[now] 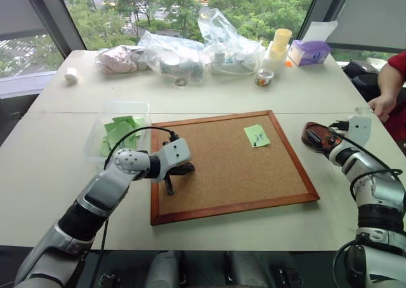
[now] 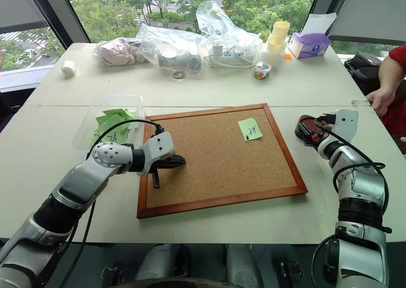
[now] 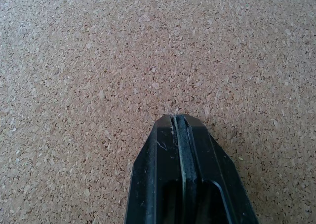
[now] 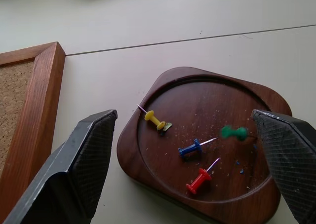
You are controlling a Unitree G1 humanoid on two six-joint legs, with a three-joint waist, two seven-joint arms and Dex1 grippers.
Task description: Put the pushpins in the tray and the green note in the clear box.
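Reddish-brown, the tray (image 4: 207, 150) sits on the desk (image 1: 254, 94) just right of the corkboard (image 1: 228, 167), and you see yellow, blue, red and green pushpins (image 4: 193, 149) in it; your right gripper (image 4: 190, 172) hangs over it, jaws spread wide and empty. Your left gripper (image 3: 180, 123) rests clenched on the cork; the green note (image 1: 256, 135) is stuck near the board's far right corner, the clear box (image 1: 118, 134) beside its left edge.

The green pushpin (image 4: 233, 132) above the tray (image 4: 148, 150) is blurred. The marks on the green note (image 1: 256, 136) on the corkboard (image 1: 216, 174) cannot be read.
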